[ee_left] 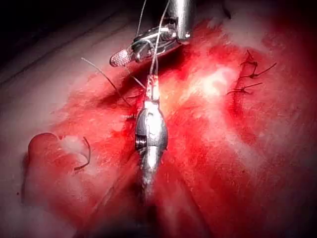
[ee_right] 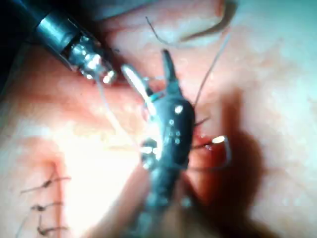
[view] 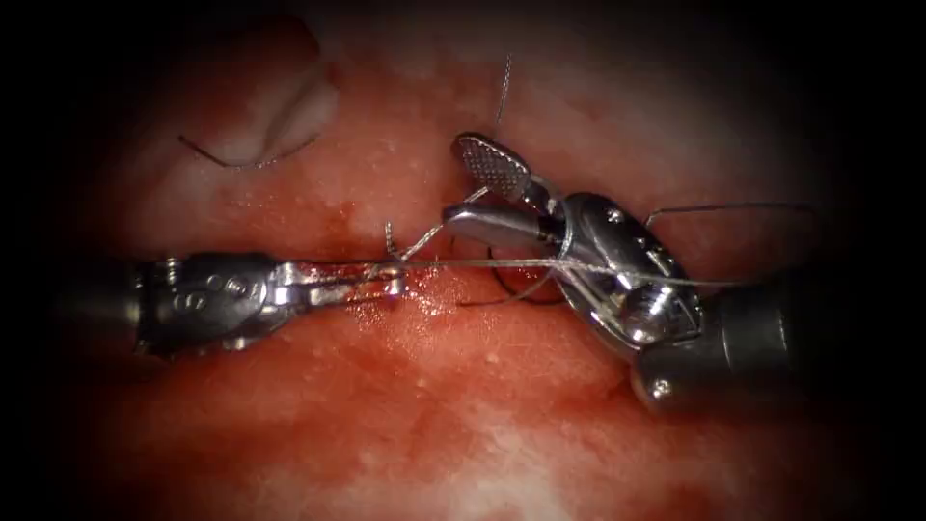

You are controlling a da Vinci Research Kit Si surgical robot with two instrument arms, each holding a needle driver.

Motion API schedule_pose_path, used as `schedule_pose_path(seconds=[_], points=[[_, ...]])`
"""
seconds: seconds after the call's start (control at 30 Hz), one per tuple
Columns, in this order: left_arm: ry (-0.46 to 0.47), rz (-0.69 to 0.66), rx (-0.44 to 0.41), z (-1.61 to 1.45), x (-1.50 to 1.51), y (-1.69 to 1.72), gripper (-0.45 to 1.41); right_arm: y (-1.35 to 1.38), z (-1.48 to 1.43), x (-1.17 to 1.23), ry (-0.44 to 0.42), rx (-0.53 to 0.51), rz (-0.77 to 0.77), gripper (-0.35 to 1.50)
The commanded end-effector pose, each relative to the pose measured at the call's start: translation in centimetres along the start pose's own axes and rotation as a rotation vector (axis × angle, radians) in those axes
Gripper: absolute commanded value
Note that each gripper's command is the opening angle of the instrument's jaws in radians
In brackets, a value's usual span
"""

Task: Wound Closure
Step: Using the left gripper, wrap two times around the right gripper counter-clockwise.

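Steel-grey thread (view: 502, 262) runs taut across the cut (view: 424, 289), from the left tool (view: 391, 280) to the right tool's wrist, where it is looped around the joint. The left tool's jaws are closed on that thread right at the cut, beside a small knot-like twist (view: 393, 241) standing up from the tissue (view: 386, 405). The right tool (view: 463, 183) holds nothing between its jaws, which stand wide apart, the upper one showing its ridged face. The needle (view: 511, 289) lies as a dark curve just under the right tool, close to the cut on its right side; whether its point is in the tissue cannot be told. Red fluid (view: 434, 304) wets the cut. A cut end of thread (view: 246, 159) lies well apart at upper left. Finished stitches (ee_left: 247, 74) show in the left wrist view.
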State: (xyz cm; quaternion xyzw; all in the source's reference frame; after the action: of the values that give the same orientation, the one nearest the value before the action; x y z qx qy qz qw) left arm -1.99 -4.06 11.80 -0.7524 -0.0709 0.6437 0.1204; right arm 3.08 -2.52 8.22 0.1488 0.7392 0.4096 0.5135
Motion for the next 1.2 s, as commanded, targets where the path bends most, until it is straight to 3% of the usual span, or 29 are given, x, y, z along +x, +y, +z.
schedule_pose_path(seconds=[0.03,0.27,0.43,0.77,1.2], points=[[-0.002,-0.001,-0.004,0.07,-0.09,0.02,-0.45,-0.03,0.09,-0.10,-0.016,-0.016,-0.015,0.59],[-0.004,0.001,-0.025,0.25,0.02,0.11,-0.45,-0.11,0.26,-0.29,-0.124,-0.126,-0.120,0.51],[-0.006,0.000,-0.031,0.36,0.20,0.10,-0.45,-0.14,0.31,-0.43,-0.226,-0.140,-0.187,0.51],[-0.038,0.001,-0.057,0.52,0.50,-0.31,-0.45,-0.38,0.40,-0.59,-0.363,0.003,-0.223,0.49],[-0.178,-0.003,-0.169,0.38,0.43,-0.86,-0.45,-0.55,0.39,-0.62,-0.391,0.155,-0.199,0.47]])
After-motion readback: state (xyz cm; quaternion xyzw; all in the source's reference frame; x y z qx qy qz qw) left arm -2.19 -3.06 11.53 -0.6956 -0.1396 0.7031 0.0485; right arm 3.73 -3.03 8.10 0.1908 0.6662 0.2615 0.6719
